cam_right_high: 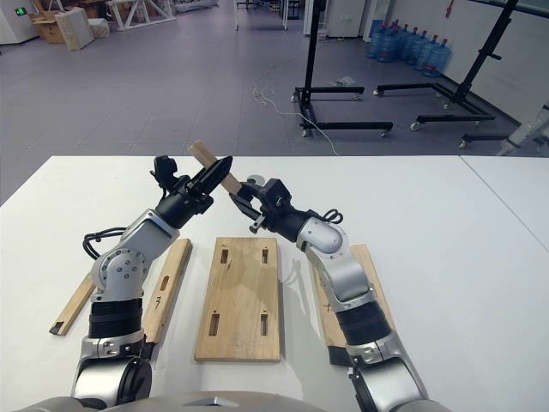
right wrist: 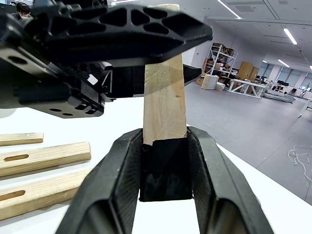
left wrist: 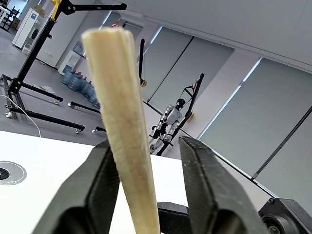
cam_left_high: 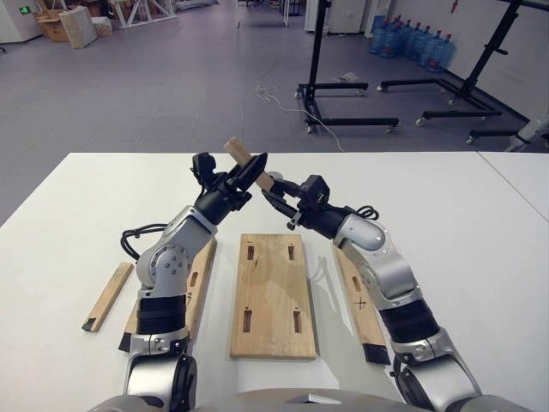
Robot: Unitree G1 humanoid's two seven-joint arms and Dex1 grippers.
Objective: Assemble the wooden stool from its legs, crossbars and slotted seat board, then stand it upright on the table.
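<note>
A short wooden piece (cam_left_high: 235, 151) with a black end hangs in the air over the back middle of the white table (cam_left_high: 480, 257), tilted. My right gripper (right wrist: 165, 134) is shut on its black end. My left gripper (left wrist: 146, 146) stands open around the upper part of the wooden piece (left wrist: 122, 97); one finger touches the wood and a gap shows at the other. The slotted seat board (cam_left_high: 273, 292) lies flat in the middle of the table below the arms. Both grippers (cam_left_high: 256, 169) (cam_left_high: 276, 190) meet nose to nose above the board's far end.
A long slotted bar (cam_left_high: 199, 283) lies left of the board under my left arm, with a shorter black-tipped stick (cam_left_high: 107, 296) farther left. Another black-tipped bar (cam_left_high: 360, 305) lies right of the board under my right arm. Black metal stands (cam_left_high: 343, 86) are on the floor beyond the table.
</note>
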